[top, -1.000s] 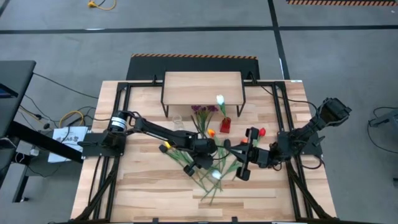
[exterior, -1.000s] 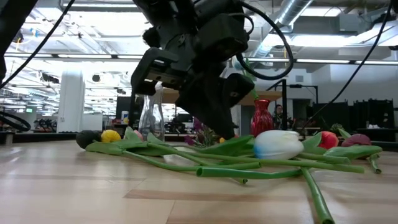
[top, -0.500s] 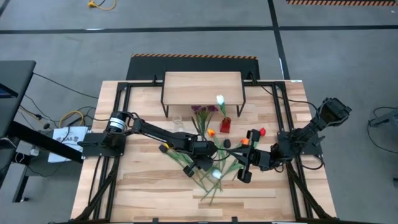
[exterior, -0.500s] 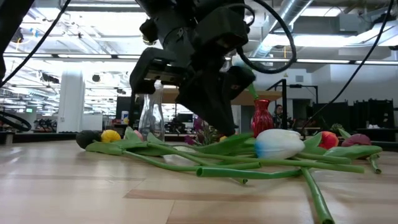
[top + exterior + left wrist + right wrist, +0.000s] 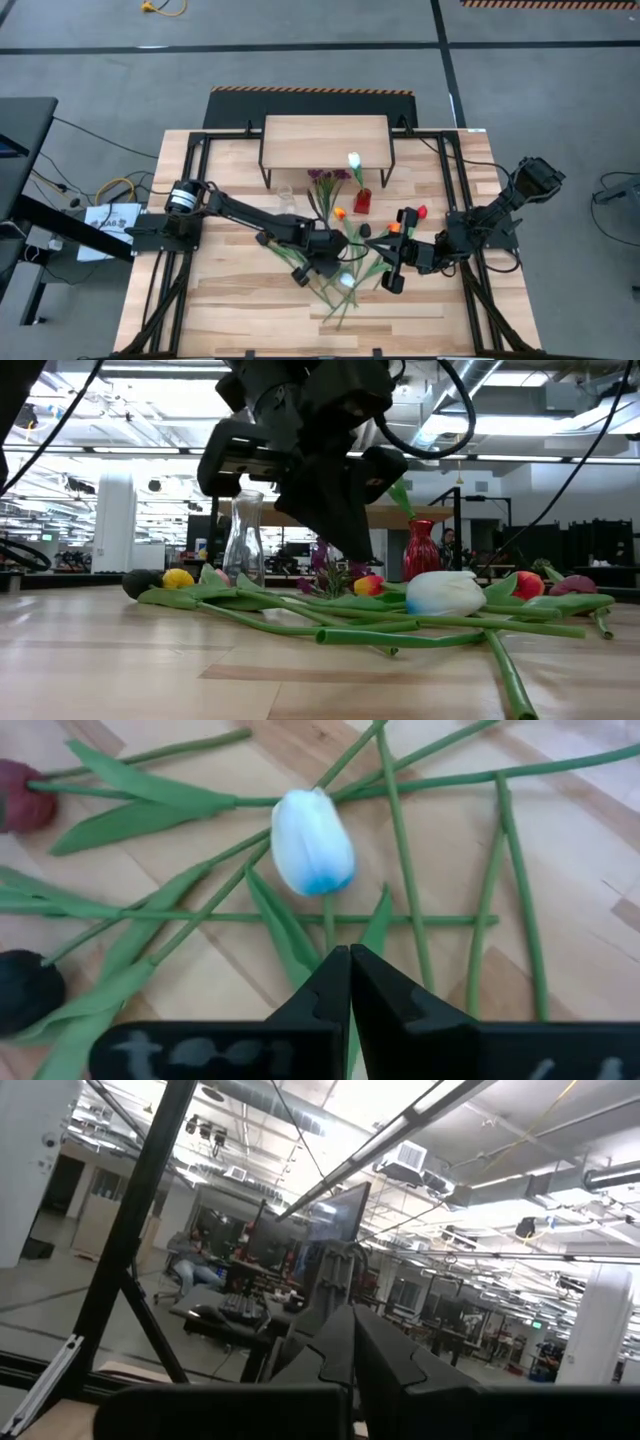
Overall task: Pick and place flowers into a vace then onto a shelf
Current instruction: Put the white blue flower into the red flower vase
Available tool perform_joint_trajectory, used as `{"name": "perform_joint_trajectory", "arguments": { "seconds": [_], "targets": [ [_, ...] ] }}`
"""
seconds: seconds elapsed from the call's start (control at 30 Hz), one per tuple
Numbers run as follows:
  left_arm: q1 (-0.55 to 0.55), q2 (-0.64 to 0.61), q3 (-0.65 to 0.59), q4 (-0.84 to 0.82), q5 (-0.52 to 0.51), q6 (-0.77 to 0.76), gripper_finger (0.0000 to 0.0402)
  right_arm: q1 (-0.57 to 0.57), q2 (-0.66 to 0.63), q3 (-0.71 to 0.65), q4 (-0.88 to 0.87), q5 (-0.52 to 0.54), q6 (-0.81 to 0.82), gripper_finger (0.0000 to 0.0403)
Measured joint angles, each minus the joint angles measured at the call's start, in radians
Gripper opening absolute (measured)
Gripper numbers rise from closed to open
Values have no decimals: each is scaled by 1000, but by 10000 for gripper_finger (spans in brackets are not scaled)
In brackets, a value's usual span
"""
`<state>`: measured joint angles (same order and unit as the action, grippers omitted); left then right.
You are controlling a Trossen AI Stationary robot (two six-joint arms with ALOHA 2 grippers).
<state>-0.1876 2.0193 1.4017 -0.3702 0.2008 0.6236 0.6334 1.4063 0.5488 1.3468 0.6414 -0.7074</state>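
Several long-stemmed tulips lie crossed on the table's middle (image 5: 345,270). A white one's head (image 5: 312,842) (image 5: 447,592) rests on the wood. My left gripper (image 5: 350,960) (image 5: 322,262) is shut and hangs just above that pile, over the white tulip's stem. My right gripper (image 5: 352,1325) (image 5: 392,277) is shut and waits level to the right of the pile. A red vase (image 5: 362,200) (image 5: 422,550) holds a white tulip (image 5: 354,160). A clear glass vase (image 5: 287,195) (image 5: 243,540) stands left of it. The shelf (image 5: 325,140) stands at the far edge. My left gripper's shut fingertips stand over the white tulip's stem (image 5: 329,925), a little below its head, coming from above. The fingers hide the stem there, and I cannot tell whether they touch it. The head lies on the table.
A yellow tulip (image 5: 266,237), a dark maroon head (image 5: 25,990), a red head (image 5: 421,212) and an orange one (image 5: 339,213) lie around the pile. A purple sprig (image 5: 325,178) sits before the shelf. Bare wood lies along the table's near edge (image 5: 250,310). Black frame rails run down both sides.
My left gripper has risen a little off the flower pile and shifted slightly toward the table's left, staying shut. An orange tulip head behind it has come into the low view. The white tulip has stayed where it lay.
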Motion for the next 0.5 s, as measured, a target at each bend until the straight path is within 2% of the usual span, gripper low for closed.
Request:
{"name": "perform_joint_trajectory", "arguments": {
  "seconds": [0.23,0.5],
  "targets": [
    [-4,13,0,-5,0,3,15,0,0,0,0,0,0,0],
    [-4,46,0,28,-4,9,103,-1,0,0,0,-2,0,0]
  ]
}}
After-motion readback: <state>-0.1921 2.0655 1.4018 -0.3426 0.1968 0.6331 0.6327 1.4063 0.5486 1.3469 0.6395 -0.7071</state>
